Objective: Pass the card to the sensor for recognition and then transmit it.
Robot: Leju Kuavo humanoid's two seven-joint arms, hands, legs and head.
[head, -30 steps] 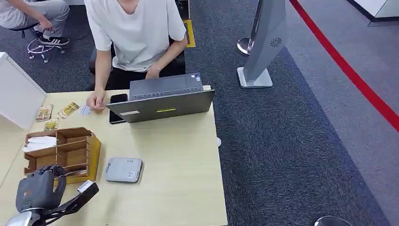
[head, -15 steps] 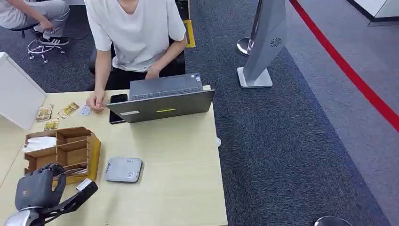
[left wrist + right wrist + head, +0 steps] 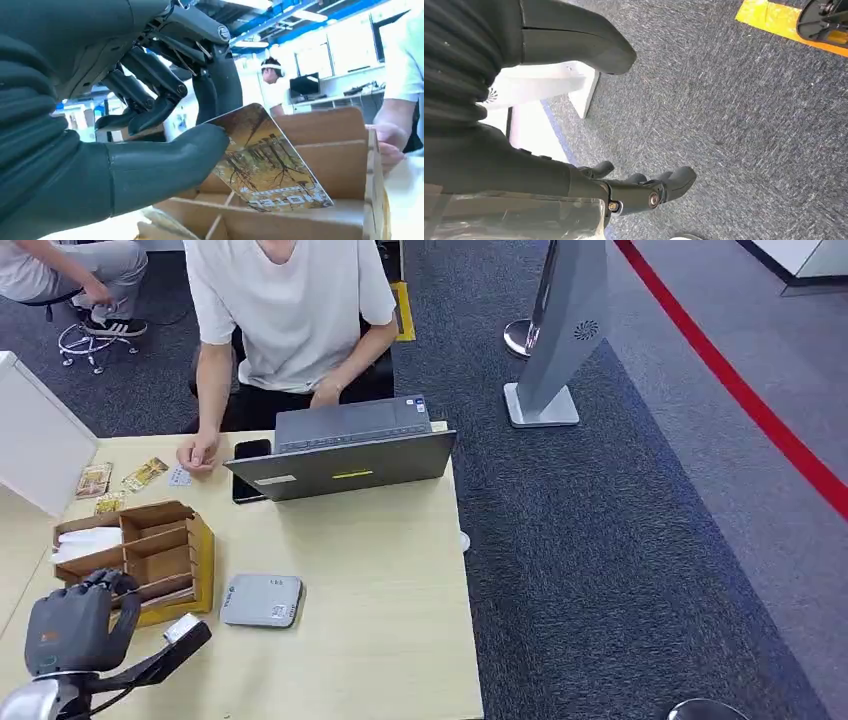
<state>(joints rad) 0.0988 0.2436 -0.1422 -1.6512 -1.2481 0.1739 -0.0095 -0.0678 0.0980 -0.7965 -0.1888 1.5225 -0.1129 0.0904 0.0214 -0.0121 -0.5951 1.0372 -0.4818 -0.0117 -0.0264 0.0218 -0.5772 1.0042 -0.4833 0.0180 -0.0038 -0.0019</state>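
Note:
My left hand [image 3: 76, 628] hovers at the near left corner of the table, just in front of the wooden card box [image 3: 172, 552]. In the left wrist view its thumb [image 3: 165, 160] and dark fingers [image 3: 220, 80] pinch a card [image 3: 265, 160] printed with autumn trees, held tilted above the box's compartments [image 3: 320, 165]. The flat grey sensor [image 3: 262, 600] lies on the table to the right of the box. My right hand [image 3: 524, 160] hangs over the dark carpet with its fingers [image 3: 649, 192] apart and nothing in them.
A person in a white shirt [image 3: 290, 310] sits behind an open grey laptop [image 3: 345, 452], one hand [image 3: 197, 452] resting by loose cards [image 3: 140, 476] at the table's far left. A phone [image 3: 248, 465] lies beside the laptop. A white block [image 3: 35, 440] stands at the left edge.
My left hand has risen slightly, still holding the card. The person's hand on the table has slid a little to the left.

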